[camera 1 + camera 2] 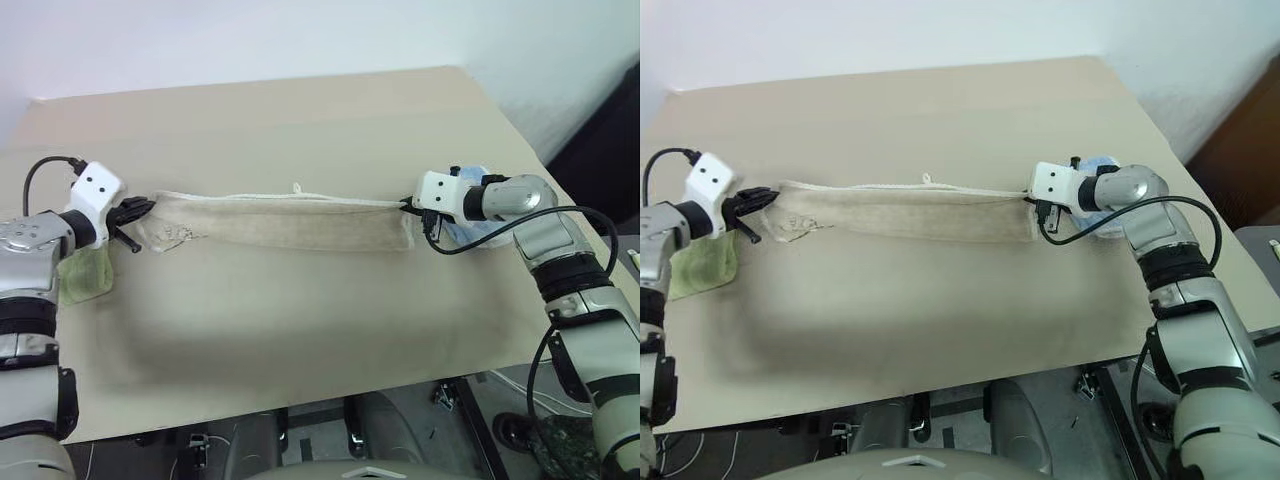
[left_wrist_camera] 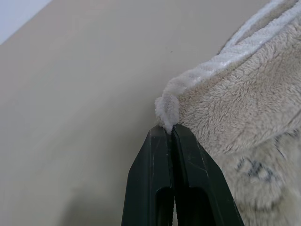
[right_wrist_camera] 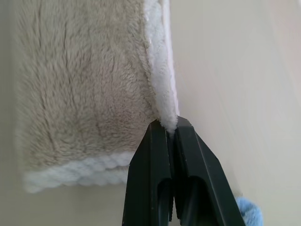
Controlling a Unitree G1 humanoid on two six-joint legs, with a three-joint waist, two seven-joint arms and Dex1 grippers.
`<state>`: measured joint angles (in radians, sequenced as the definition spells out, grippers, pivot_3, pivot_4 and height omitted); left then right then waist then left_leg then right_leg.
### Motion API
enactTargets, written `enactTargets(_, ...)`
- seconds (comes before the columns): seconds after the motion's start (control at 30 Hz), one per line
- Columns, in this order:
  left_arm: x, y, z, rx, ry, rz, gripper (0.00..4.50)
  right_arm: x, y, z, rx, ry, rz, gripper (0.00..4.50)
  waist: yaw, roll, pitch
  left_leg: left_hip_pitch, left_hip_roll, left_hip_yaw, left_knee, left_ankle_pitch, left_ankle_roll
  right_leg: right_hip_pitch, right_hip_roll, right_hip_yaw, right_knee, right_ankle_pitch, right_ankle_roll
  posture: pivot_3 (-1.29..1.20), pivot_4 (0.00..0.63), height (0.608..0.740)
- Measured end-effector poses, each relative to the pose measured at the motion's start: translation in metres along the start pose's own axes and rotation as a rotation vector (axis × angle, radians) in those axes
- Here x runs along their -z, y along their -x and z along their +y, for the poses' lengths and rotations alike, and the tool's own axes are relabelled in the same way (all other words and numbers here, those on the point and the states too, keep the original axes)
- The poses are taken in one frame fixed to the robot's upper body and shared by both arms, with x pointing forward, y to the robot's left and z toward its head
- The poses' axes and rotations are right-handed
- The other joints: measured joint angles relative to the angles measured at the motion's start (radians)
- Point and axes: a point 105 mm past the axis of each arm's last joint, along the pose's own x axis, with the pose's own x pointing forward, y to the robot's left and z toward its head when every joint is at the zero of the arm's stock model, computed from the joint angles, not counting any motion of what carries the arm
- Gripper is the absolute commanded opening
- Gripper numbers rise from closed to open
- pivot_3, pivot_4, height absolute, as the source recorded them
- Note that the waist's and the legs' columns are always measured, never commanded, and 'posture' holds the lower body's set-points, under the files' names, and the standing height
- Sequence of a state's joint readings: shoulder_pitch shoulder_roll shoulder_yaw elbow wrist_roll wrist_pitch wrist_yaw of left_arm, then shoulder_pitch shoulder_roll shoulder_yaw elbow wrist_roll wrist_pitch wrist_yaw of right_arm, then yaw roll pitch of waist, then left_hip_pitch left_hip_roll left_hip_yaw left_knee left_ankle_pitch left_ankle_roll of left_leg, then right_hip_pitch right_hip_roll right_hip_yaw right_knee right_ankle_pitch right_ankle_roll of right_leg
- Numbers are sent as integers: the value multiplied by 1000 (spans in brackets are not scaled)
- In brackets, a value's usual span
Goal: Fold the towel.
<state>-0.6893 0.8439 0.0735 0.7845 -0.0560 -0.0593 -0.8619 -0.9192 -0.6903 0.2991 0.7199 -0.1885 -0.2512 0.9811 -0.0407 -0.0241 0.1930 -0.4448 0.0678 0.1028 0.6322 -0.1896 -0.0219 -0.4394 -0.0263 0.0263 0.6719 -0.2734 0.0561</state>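
Near edge of the surface (image 1: 300, 380) is bare; a soft shadow sits under the towel, so I judge the towel hangs off the surface, stretched between the arms.

Towel (image 1: 290, 222): beige strip across mid-surface, doubled over by the look of it, white corded edge and small loop (image 1: 297, 187) along the far side, dark lettering (image 1: 178, 236) near the left end.

Left tool (image 2: 170, 131): clenched on the towel's left corner, pinching the white cord right at the tip. Right tool (image 3: 170, 126): clenched on the right corner, same thin bite on the edging.

Green folded towel (image 1: 85, 275) sits just under/behind the left wrist; blue one (image 1: 470, 232) sits beneath the right wrist.

Step in hand, my read: carrying the held edge forward to lay down the fold.

To do it well:
- keep both tools level and moving together, so the edge lands square
- hold light tension, no sag mid-span
- both grips are shallow; no jerks or the cord slips out
- lower flat before letting go
- clear the green and blue towels

Far part of the surface is bare.
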Motion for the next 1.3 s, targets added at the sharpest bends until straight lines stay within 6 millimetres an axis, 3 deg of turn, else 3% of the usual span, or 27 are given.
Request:
enactTargets(0.23, 1, -16, -12, 29, -32, 7, 0, 14, 0, -12, 65, 29, 65, 20, -4, 0, 0, 1, 0, 0, 0, 0, 0, 0, 0, 0, 1, 0, 1, 0, 150, 740)
enactTargets(0.3, 1, -19, -12, 23, -31, 10, 0, 15, -2, -14, 78, 34, 68, 466, -4, 0, 0, 1, 0, 0, 1, 0, 0, 0, 0, 0, 1, 1, 2, 0, 150, 740)
enactTargets(0.4, 9, -18, -10, 6, -25, 39, 706, 22, -2, -12, 79, 19, 89, 1213, -3, 0, 0, 1, 0, 0, 1, 0, 0, 0, 0, 1, 1, 1, 2, 0, 150, 740)
enactTargets(0.5, 16, -17, -9, -10, -6, 60, 1708, 24, -2, -11, 76, 22, 93, 2268, -3, 0, 0, 1, 0, 0, 1, 0, 0, 0, 0, 1, 1, 1, 2, 0, 150, 740)
enactTargets(0.73, 7, -18, -1, -47, -5, 32, 4029, 19, 4, -11, 65, 48, 68, 4500, -1, 0, 0, 1, 0, 0, 2, 1, 1, 1, 0, 1, 2, 2, 3, 0, 150, 740)
enactTargets(0.97, -18, -8, 17, -118, 72, -93, 4029, 14, 36, -23, 192, -91, -22, 4500, 0, 0, 0, 1, 0, -1, 2, 1, 1, 2, 0, 0, 2, 2, 3, 0, 150, 740)
enactTargets(1.17, -27, 1, 22, -147, 66, -139, 4029, 11, 49, 15, 143, -380, -111, 4500, -1, 0, 0, 3, 0, -1, 5, 1, 1, 4, 0, 0, 3, 2, 4, 0, 150, 740)
enactTargets(1.3, -48, 1, 8, -80, 54, -226, 4029, -5, 49, 40, 100, -690, -190, 4500, 0, -1, -1, 3, 1, -3, 11, 0, 1, 6, 0, 0, 8, 2, 4, 0, 150, 740)
